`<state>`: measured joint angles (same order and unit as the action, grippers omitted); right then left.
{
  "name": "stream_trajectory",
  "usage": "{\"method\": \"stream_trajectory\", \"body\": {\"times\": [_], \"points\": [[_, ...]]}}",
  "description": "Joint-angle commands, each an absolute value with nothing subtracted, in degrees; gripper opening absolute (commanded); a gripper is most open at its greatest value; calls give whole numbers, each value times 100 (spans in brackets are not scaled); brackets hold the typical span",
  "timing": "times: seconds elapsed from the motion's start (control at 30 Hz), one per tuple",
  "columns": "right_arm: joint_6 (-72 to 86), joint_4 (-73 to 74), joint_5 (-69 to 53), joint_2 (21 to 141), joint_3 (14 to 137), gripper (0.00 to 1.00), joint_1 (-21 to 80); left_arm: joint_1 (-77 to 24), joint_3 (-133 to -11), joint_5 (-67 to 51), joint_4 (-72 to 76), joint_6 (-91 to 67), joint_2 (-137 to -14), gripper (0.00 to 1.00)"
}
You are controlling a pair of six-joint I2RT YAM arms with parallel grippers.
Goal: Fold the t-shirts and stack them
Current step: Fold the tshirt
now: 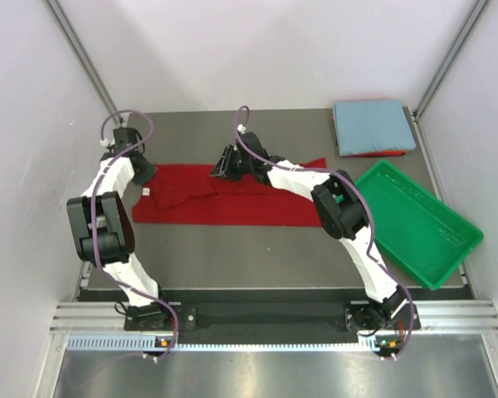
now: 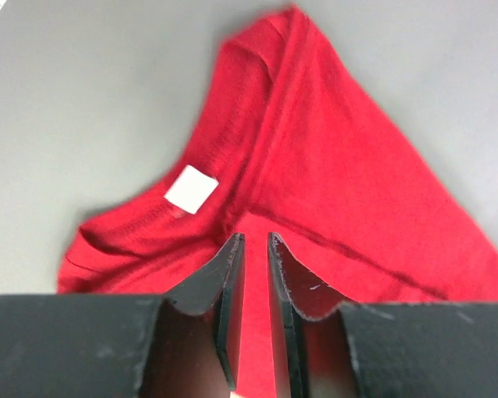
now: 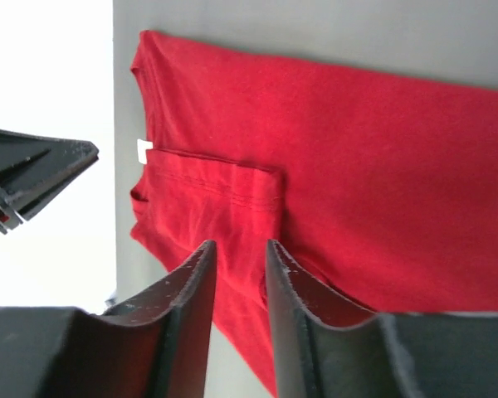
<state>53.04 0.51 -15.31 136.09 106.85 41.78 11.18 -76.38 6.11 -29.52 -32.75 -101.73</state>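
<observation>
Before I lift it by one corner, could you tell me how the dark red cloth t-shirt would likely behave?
The dark red cloth t-shirt would probably droop limply, since it lies flat with soft creases. Its folded-over flap would likely fall open.

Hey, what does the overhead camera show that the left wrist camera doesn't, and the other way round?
Only the overhead view: the green tray and the folded light blue shirt at the far right corner. Only the left wrist view: the left gripper close up, fingers slightly apart over the cloth. Both: the red t-shirt and its white neck label.
</observation>
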Motion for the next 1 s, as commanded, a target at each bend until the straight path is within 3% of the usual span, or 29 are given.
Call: {"method": "stream_trajectory", "body": {"times": [0.0,0.2,0.53,0.97], "points": [[5054,-18,-1599,13043,10556,29,4140,827,-7245,268,-2902,-3032,-9730,22],[4896,-27,-1977,13191,10660,15,4201,685,-6968,-1072,-2434,-3111,-9702,25],[4658,237,-2601,13992,11381,14,4368,677,-7014,-423,-2786,-3050,-10256,24],[4334,149,-2355,14010,10485,13,3973,782,-7224,1363,-3234,-3120,-10916,24]]}}
